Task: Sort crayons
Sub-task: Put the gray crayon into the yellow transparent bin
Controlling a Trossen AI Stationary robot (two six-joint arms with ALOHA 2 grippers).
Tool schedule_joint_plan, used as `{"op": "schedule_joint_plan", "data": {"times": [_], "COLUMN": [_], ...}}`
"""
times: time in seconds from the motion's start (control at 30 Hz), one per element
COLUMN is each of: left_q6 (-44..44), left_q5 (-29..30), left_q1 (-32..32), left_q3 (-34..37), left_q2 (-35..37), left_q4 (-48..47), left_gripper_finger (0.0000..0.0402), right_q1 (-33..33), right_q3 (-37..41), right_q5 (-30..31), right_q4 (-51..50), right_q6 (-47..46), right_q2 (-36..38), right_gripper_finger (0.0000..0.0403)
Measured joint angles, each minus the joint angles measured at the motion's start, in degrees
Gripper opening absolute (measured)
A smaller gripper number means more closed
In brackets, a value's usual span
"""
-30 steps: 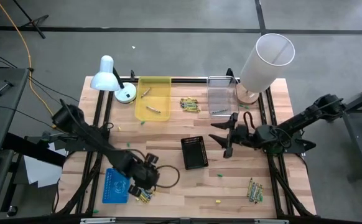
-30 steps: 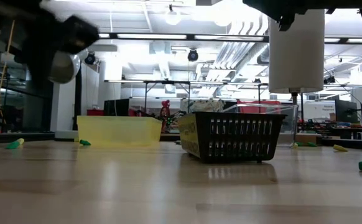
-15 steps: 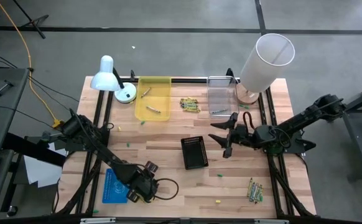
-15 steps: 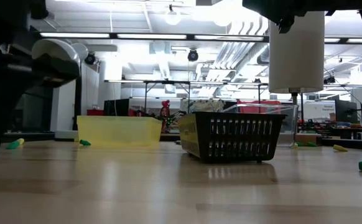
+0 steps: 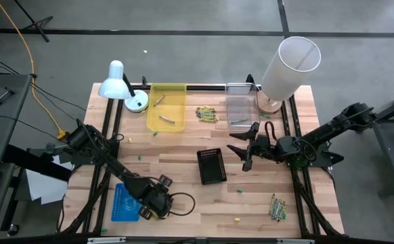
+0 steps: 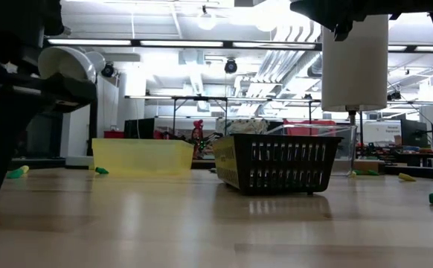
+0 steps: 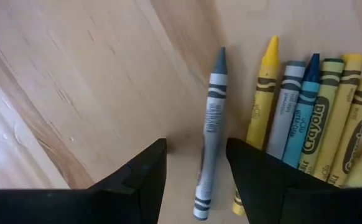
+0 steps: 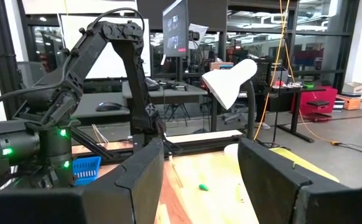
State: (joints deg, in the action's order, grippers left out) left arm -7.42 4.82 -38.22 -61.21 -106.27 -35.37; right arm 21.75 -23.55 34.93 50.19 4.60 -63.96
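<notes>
1. The left gripper (image 7: 196, 177) is down at the desk (image 5: 183, 146) near its front left corner, just beside the blue basket (image 5: 124, 201). Its jaws stand released, straddling a grey crayon (image 7: 209, 134) without gripping it
2. This grey crayon lies just beside a packed row of crayons (image 7: 311, 118), yellow, grey and blue. More crayons lie near the front right corner (image 5: 276, 207) and toward the back edge (image 5: 206, 114)
3. The right gripper (image 5: 246, 146) hangs released above the right half of the desk, holding nothing
4. Risk: one finger (image 7: 265, 171) sits against the neighbouring yellow crayon; closing could pinch two together or roll the grey one away
5. Risk: the front edge is close, so a nudged crayon could go over
6. Open room lies toward mid-desk, short of the black basket (image 5: 212, 166)
</notes>
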Motion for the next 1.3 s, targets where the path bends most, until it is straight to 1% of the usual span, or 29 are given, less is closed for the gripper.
{"op": "schedule_joint_plan", "data": {"times": [0.13,0.2,0.23,0.3,0.4,0.43,0.57,0.67,0.8,0.87,0.97,1.03,1.1,1.17,1.23,1.3], "left_q6": [0.02,0.04,0.06,0.08,0.43,0.46,0.5,0.6,0.8,2.56,7.28,11.92,17.89,22.67,24.3,23.49], "left_q5": [-0.26,-0.37,-0.32,-0.15,0.28,0.02,-0.24,4.3,13.92,18.48,25.21,25.6,23.98,20.03,15.53,12.45], "left_q1": [0.64,1.22,1.47,2.18,3.13,3.41,4.56,6.1,7.52,8.82,11.11,12.57,14.07,16.19,18.92,21.77], "left_q3": [0.15,0.22,0.27,0.29,0.3,0.3,0.42,1.11,0.62,0.7,0.63,1.25,4.6,9.39,15.44,22.05], "left_q2": [-0.66,-0.55,-0.51,-0.55,-0.58,-0.56,1.02,4.47,13.31,17.62,23.84,26.35,28.57,29.77,30.08,29.64], "left_q4": [0.21,0.63,0.69,0.66,0.45,0.41,-0.19,-4.04,-5.14,-3.87,3.72,12.03,23.93,38.45,51.74,63.71], "left_gripper_finger": [0.0162,0.0148,0.0136,0.0099,0.0026,0.0014,0.0008,0.0003,0.0001,0.0001,0.0001,0.0001,0.0001,0.0,0.0,0.0], "right_q1": [0.01,-0.01,0.01,0.0,0.01,0.01,0.0,0.0,0.01,0.0,-0.01,-0.01,0.01,0.0,0.01,0.01], "right_q3": [0.0,0.0,0.0,0.0,0.0,0.0,0.0,0.0,0.0,0.0,0.0,0.0,0.0,0.02,0.02,0.04], "right_q5": [0.01,0.01,0.01,0.03,0.03,0.03,0.03,0.03,0.03,0.03,0.03,0.01,0.01,-0.05,-0.13,-0.33], "right_q4": [-0.19,-0.17,-0.18,-0.15,-0.15,-0.17,-0.18,-0.22,-0.54,-0.64,-0.89,-1.4,-2.09,-3.39,-4.1,-5.36], "right_q6": [-0.09,-0.07,0.02,0.22,0.24,0.24,-0.07,-0.07,-0.07,-0.07,-0.27,-1.29,-1.98,-2.79,-3.13,-3.14], "right_q2": [0.0,0.0,0.0,0.0,0.0,0.0,0.0,0.0,0.0,0.0,0.0,0.0,0.0,0.0,-0.11,-0.18], "right_gripper_finger": [0.02,0.02,0.02,0.02,0.02,0.02,0.02,0.02,0.02,0.02,0.02,0.02,0.02,0.02,0.02,0.02]}}
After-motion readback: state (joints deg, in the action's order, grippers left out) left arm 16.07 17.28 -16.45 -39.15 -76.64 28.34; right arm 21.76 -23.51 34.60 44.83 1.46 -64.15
